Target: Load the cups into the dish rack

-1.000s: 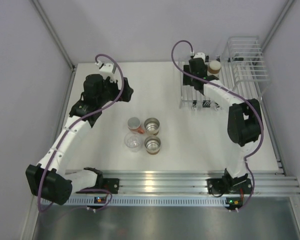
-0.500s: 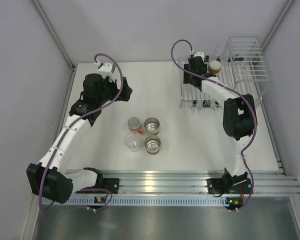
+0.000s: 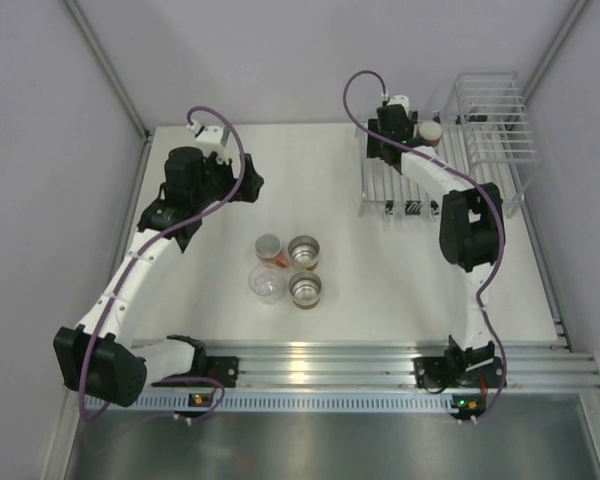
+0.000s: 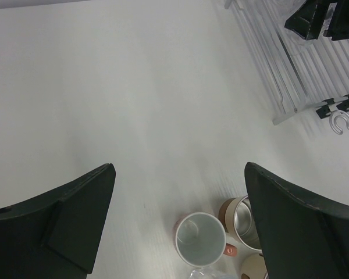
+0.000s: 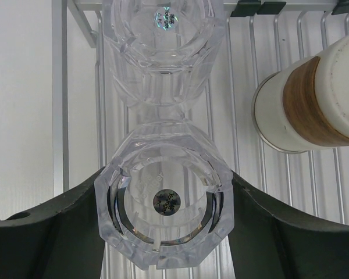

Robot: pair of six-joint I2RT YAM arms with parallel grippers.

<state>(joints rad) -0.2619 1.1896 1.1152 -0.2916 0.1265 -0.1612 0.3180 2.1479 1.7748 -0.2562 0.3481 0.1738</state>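
Nearest the arm bases and well left of the dish rack point(image 3: 380, 192), four cups wait mouth-up on the table point(image 3: 410, 270): a clear cup point(image 3: 267, 284) and a brown-banded cup point(image 3: 305, 289) in front, the salmon-orange cup point(image 3: 268, 246) and a second brown-banded cup point(image 3: 303, 251) behind. The left gripper point(image 4: 179, 174) hangs beyond them, jaws wide apart, holding nothing. Over the rack's low bars the right gripper point(image 5: 166, 192) clamps an inverted clear cup point(image 5: 163, 168) by its faceted walls. Light, stiff and probably slippery, it looks best pinched gently at mid-wall. Farther along the bars sit another clear cup point(image 5: 160, 46) and, toward the rack's basket side, a third brown-banded cup point(image 5: 314, 99).
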